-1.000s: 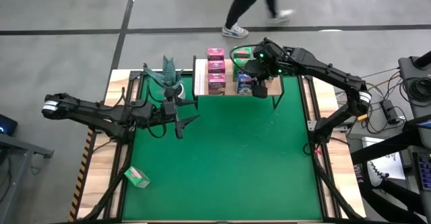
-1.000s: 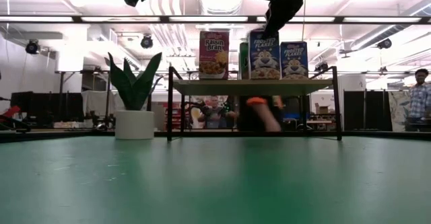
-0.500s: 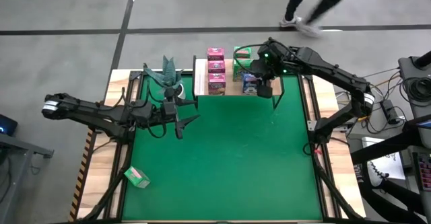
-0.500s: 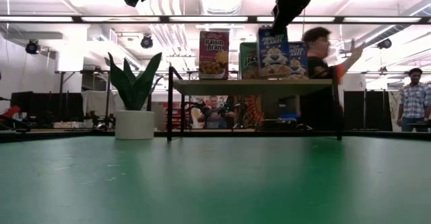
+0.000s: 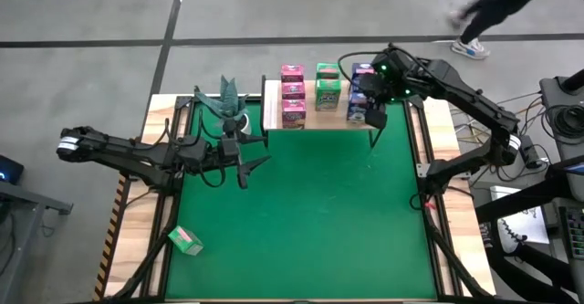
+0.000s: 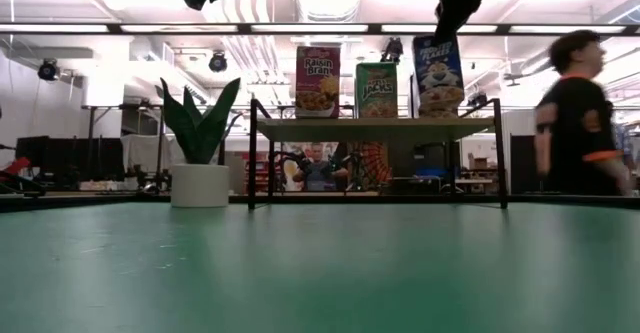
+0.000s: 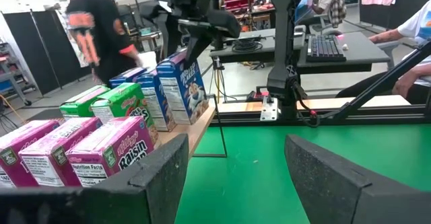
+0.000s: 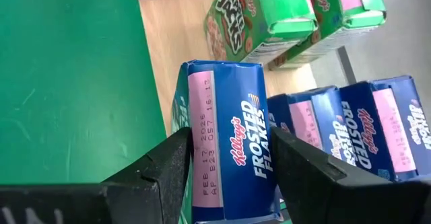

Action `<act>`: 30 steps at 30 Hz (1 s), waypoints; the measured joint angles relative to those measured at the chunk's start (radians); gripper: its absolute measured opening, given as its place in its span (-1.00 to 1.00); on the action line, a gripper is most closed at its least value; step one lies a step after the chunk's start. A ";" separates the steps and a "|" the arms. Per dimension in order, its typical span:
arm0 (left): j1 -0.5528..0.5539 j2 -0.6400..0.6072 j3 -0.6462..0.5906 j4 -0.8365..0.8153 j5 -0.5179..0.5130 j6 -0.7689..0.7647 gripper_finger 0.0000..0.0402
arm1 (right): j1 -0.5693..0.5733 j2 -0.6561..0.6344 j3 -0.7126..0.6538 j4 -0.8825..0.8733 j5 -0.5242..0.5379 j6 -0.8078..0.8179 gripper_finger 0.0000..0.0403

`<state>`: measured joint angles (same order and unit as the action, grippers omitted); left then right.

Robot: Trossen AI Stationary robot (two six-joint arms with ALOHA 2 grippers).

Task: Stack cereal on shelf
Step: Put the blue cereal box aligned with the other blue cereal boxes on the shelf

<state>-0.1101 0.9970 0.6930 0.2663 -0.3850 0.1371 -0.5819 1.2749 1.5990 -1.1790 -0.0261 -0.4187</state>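
Observation:
The pale wooden shelf stands at the far edge of the green mat. Pink cereal boxes and green ones stand on it, seen also as a pink box and a green box. My right gripper is shut on a blue cereal box over the shelf's right end, beside two more blue boxes. One green box lies at the table's near left. My left gripper waits open and level, left of the shelf. My right gripper pinches the blue box near its top end, one finger on each broad face. It comes slanting down from above. The box hangs slightly tilted, its bottom just clear of the shelf board.
A potted plant stands left of the shelf, close to my left gripper. The shelf's black end post rises at its right end. A person walks past behind the table. The green mat lies bare in front.
My right gripper has carried the blue box along the shelf toward the table's right edge, rising a little. The box has gone from in front of the green boxes to the shelf's right end and now tilts slightly.

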 joint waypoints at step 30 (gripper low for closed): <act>0.000 0.000 0.000 0.000 0.000 0.000 0.14 | -0.006 0.002 -0.071 0.041 0.029 -0.035 -0.08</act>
<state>-0.1101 0.9970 0.6930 0.2665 -0.3849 0.1368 -0.5880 1.2774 1.5276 -1.1384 0.0029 -0.4533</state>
